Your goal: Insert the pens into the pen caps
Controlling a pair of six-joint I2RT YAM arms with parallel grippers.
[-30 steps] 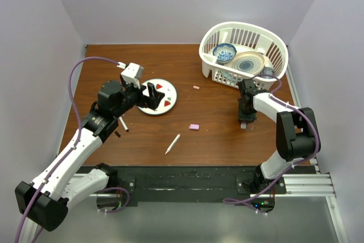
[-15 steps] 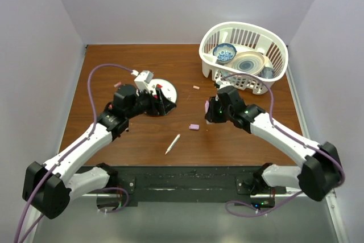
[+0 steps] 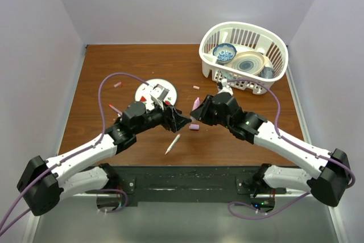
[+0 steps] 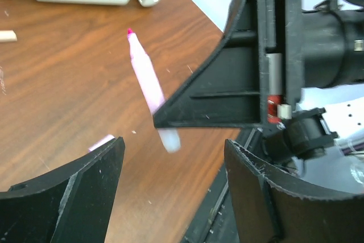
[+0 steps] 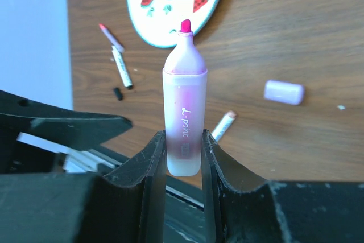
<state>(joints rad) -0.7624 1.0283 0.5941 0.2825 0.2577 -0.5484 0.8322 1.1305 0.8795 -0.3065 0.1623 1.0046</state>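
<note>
Firmly pinched between the right gripper's (image 5: 183,153) black plastic jaws is the thick pale pink pen (image 5: 183,112), its frosted barrel and bare magenta tip held over mid-table. Facing it, the left gripper (image 3: 181,120) gapes empty. Beneath lie a stubby pink cap (image 5: 283,92) and a slim white pen (image 5: 223,124) on the glossy wood-grain table (image 3: 142,66), which is enclosed by plain pale walls (image 3: 170,4).

Both arms stretch inward from their bases and nearly meet tip to tip. The left gripper (image 3: 183,121) points at the right gripper (image 3: 201,112), its jaws parted and gripping nothing. The right gripper's jaws clamp the base of a pale pink pen (image 5: 183,112).
</note>
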